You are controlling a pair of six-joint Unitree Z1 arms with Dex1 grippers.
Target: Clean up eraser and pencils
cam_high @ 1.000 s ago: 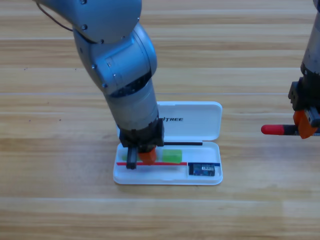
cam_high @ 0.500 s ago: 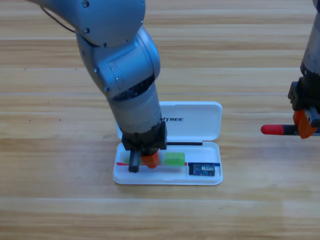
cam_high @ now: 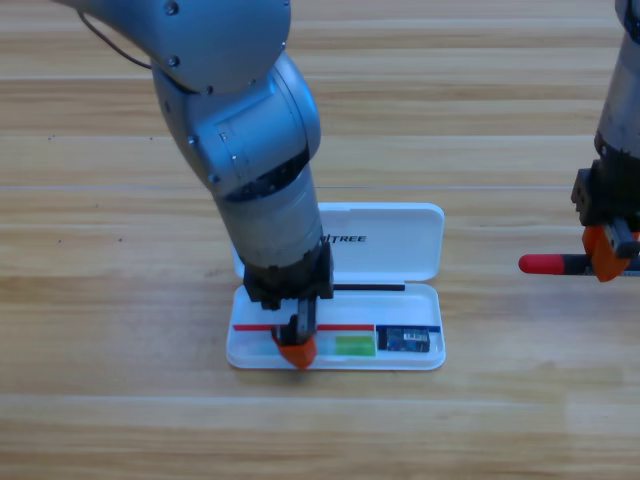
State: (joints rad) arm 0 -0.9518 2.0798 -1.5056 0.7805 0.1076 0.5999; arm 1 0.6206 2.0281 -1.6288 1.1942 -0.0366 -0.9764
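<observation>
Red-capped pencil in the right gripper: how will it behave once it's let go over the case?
Red-capped pencil looks like a stiff round stick, so it probably rolls on the flat table. The right gripper holds it far along, cap sticking out level, so it seems light. The white case has a raised rim, which should stop rolling.

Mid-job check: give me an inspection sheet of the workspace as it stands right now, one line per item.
Surface: wooden table, seen from above.
Job's things: white case lies open; eraser in its tray at the right end; green pencil in the tray, partly hidden by the arm; red-capped pencil out over the table on the right.
Clutter: nothing seen.
Grippers: left gripper points down into the tray at the green pencil; right gripper holds the red-capped pencil by its body.
Cables: a thin dark cable along the left arm.
Surroundings: nothing seen.
</observation>
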